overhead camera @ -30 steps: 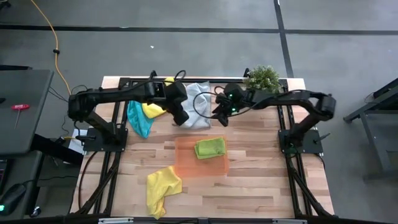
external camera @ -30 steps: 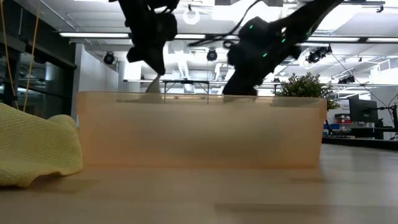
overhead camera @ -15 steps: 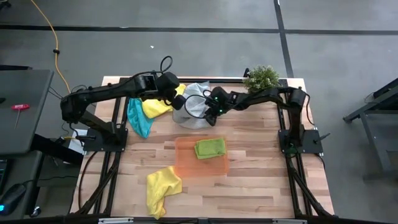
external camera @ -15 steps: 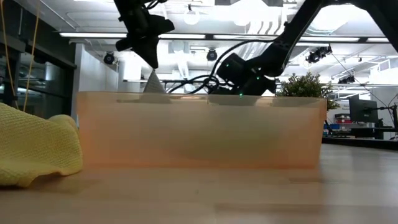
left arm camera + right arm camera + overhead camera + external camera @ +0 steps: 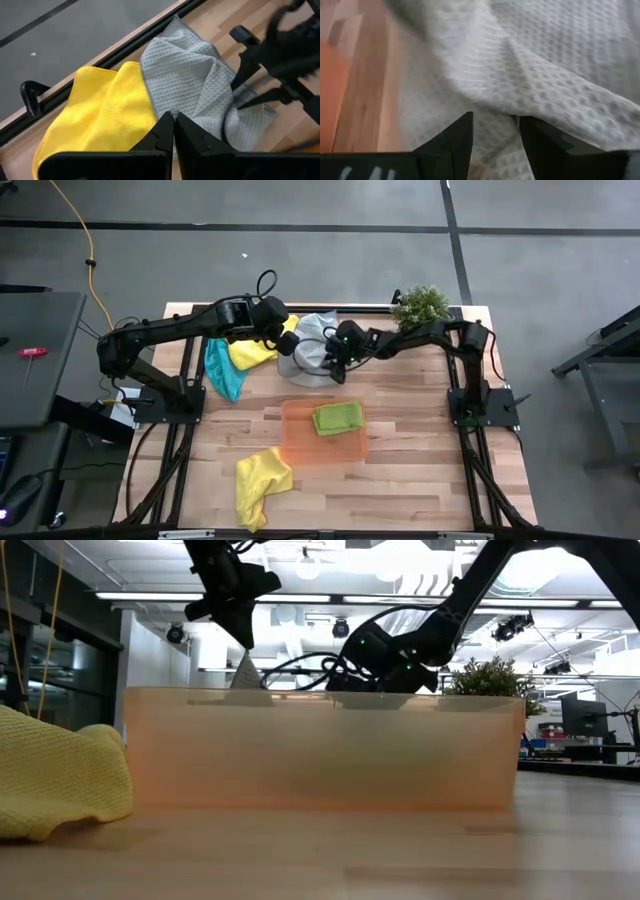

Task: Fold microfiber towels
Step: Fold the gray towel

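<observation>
A light grey towel (image 5: 312,340) lies crumpled at the table's far middle, partly over a yellow towel (image 5: 100,115) that rests beside a teal one (image 5: 222,372). My left gripper (image 5: 173,119) is shut on the grey towel and holds a peak of it (image 5: 246,678) up. My right gripper (image 5: 495,125) is open, low over the grey towel's right part, with cloth showing between its fingers. A lime green towel (image 5: 338,417) lies folded on the orange tray (image 5: 300,442). Another yellow towel (image 5: 260,480) lies crumpled near the front edge. My left gripper pinches a small bunch of the grey towel (image 5: 172,112) between its two fingertips, slanting down from the table's left. That bunch is pulled up into a peak, while the cloth around it still lies on the table and on the yellow towel. My right gripper's fingertips (image 5: 465,132) are down at the grey cloth; I cannot tell whether they touch it.
A small potted plant (image 5: 420,305) stands at the far right corner, close behind my right arm. The tray's wall (image 5: 320,750) hides the tabletop behind it in the low view. Bare wood shows at the front right of the table.
My left gripper has gone up and toward the far edge and has rolled, still shut on the grey towel, drawing its peak higher. My right gripper has come down and toward the table's left onto the grey towel, still open. Only the left one has stayed put over the last half second.
</observation>
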Motion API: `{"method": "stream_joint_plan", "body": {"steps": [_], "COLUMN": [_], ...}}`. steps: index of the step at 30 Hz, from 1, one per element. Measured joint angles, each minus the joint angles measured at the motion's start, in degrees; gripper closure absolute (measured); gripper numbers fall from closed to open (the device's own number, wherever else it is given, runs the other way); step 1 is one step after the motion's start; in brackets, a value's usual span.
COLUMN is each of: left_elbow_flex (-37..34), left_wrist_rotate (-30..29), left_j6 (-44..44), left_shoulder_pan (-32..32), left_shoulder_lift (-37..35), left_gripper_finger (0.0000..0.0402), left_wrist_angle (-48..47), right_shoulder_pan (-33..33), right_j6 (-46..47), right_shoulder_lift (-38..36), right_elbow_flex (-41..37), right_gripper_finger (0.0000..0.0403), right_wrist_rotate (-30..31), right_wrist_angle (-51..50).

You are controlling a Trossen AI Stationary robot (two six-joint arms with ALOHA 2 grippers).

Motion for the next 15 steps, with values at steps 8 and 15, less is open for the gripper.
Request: {"method": "stream_joint_plan", "body": {"steps": [8, 15], "left_elbow_flex": [0.00, 0.00], "left_wrist_rotate": [-0.10, -0.17], "left_j6": [-0.02, 0.01], "left_shoulder_pan": [0.00, 0.00], "left_shoulder_lift": [0.00, 0.00], "left_gripper_finger": [0.0401, 0.0401], "left_wrist_angle": [0.23, 0.35], "right_shoulder_pan": [1.42, 1.22], "right_j6": [-1.26, -1.41], "right_shoulder_lift": [1.54, 1.32], "right_elbow_flex": [-0.07, -0.07], "right_gripper_finger": [0.0249, 0.0249], "right_wrist_rotate": [6.02, 9.86], "right_wrist_angle": [1.50, 0.89]}}
